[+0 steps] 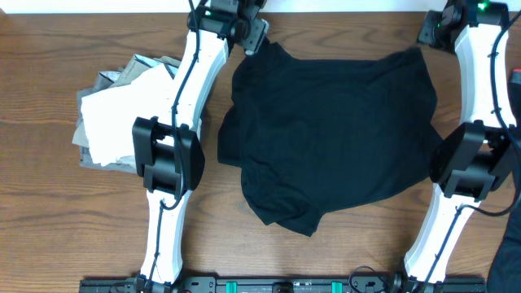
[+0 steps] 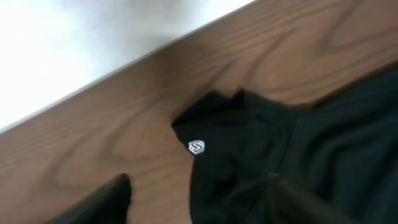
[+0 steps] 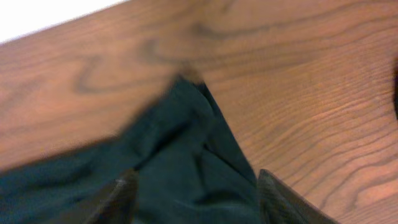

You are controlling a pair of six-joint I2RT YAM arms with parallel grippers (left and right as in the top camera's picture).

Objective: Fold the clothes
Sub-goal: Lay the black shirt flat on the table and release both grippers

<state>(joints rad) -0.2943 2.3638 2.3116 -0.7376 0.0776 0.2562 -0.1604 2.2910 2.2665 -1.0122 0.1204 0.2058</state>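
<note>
A black T-shirt (image 1: 326, 130) lies spread and rumpled on the middle of the wooden table, its near part bunched. My left gripper (image 1: 254, 34) is at its far left corner. In the left wrist view this gripper (image 2: 199, 196) is open, one finger over bare wood and the other over the shirt corner (image 2: 249, 143), which carries a small white mark (image 2: 197, 147). My right gripper (image 1: 430, 32) is at the far right corner. In the right wrist view it (image 3: 196, 190) is open, with the shirt corner (image 3: 186, 137) lying between its fingers.
A pile of white and grey clothes (image 1: 118, 110) lies at the left of the table. The table's far edge (image 2: 124, 62) runs just behind both grippers. A dark object (image 1: 509, 260) shows at the right front edge.
</note>
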